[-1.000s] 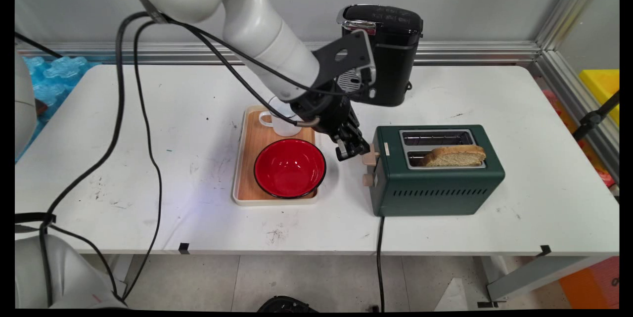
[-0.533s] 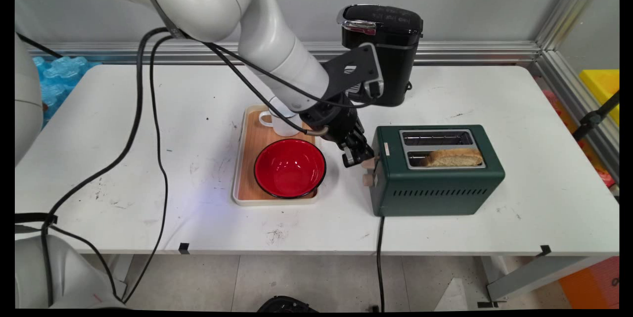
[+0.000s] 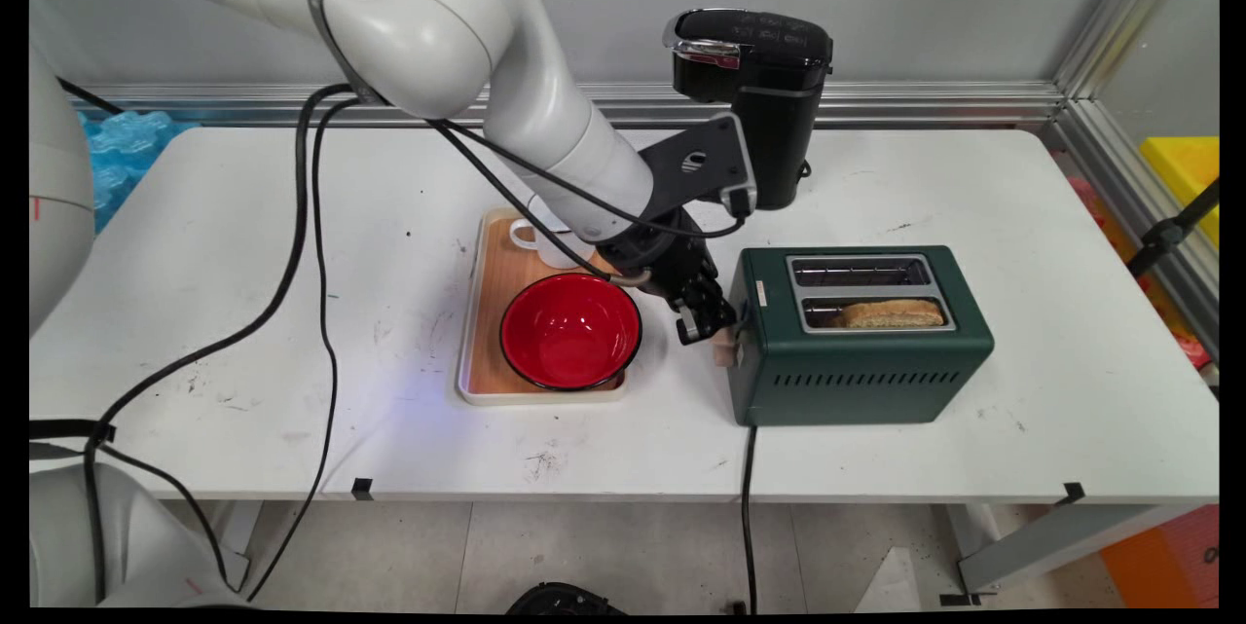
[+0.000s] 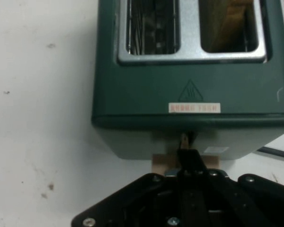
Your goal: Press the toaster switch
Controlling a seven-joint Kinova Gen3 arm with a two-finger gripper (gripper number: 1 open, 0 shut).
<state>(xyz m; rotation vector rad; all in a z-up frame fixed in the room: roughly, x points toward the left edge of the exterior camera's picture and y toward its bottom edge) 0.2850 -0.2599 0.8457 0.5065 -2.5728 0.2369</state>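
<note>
Your gripper (image 3: 714, 325) sits low at the left end of a dark green toaster (image 3: 861, 366), pressed against its beige lever (image 3: 725, 342). In the hand view the gripper (image 4: 187, 153) shows its two black fingers (image 4: 188, 158) drawn tight together with no gap, their tips resting on top of the lever (image 4: 161, 163) right under the toaster's (image 4: 189, 101) end wall; they clench nothing between them. The toaster stands on the right half of a white table (image 3: 1071, 312), its long side toward you, and a black cord (image 3: 748, 507) drops from its near left corner over the table edge. It has two slots on top: the far one shows bare wire, and the near one holds a slice of bread (image 3: 891, 313) sunk low, with only its brown top edge above the rim. Just left of the gripper lies a wooden tray (image 3: 487, 312) with a pale rim. A red bowl (image 3: 570, 330) fills the tray's near half, and a white cup (image 3: 540, 244) stands at its far end, partly hidden by the arm. A black coffee machine (image 3: 764, 89) stands behind the toaster, near the wall.
</note>
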